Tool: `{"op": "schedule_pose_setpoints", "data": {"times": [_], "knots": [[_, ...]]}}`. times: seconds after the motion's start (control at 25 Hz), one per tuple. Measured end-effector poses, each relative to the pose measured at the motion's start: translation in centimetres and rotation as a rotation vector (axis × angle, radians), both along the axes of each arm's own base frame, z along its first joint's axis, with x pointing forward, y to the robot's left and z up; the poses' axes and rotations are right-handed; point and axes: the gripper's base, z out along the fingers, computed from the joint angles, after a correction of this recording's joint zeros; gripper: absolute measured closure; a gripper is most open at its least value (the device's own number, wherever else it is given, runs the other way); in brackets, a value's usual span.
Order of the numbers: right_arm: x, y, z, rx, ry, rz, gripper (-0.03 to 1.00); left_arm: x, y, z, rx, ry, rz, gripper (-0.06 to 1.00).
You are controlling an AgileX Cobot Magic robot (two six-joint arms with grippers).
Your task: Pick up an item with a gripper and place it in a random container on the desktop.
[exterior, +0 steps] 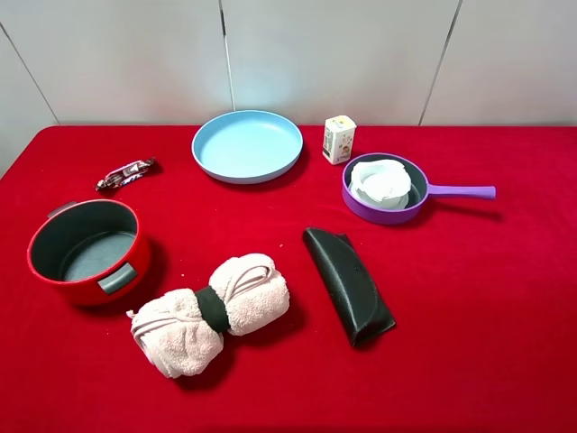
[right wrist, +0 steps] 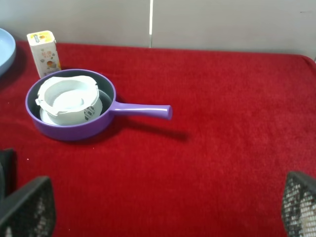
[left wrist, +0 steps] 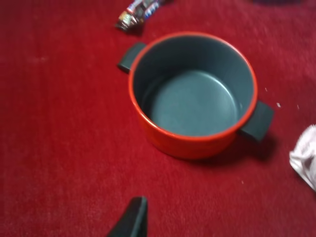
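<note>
The white translucent tub [exterior: 380, 180] lies tilted inside the purple frying pan [exterior: 361, 206] at the back right, with the pan's handle pointing right. The right wrist view shows the tub [right wrist: 69, 98] in the pan [right wrist: 74, 132], well ahead of my right gripper [right wrist: 165, 217]. That gripper is open and empty, its fingertips [right wrist: 29, 207] wide apart. Only one dark fingertip [left wrist: 131, 219] of my left gripper shows, near the red pot [left wrist: 187, 143]. Neither arm appears in the exterior view.
On the red cloth are a red pot [exterior: 90, 287] at left, a light blue plate [exterior: 247, 144] at the back, a small printed carton [exterior: 339, 139], a rolled pink towel [exterior: 216, 311], a black case [exterior: 350, 284] and a wrapped snack [exterior: 126, 173].
</note>
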Motion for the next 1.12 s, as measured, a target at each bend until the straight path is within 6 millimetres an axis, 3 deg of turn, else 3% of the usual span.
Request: {"op": "schedule_pose_setpoints", "data": {"times": [0.28, 1.12], "knots": [[0.0, 0.0, 0.0, 0.000, 0.000, 0.000, 0.27, -1.6, 0.2, -0.1, -0.014, -0.110, 0.048, -0.05], [0.0, 0.0, 0.0, 0.000, 0.000, 0.000, 0.27, -1.6, 0.2, -0.1, -0.012, -0.112, 0.047, -0.05]]}}
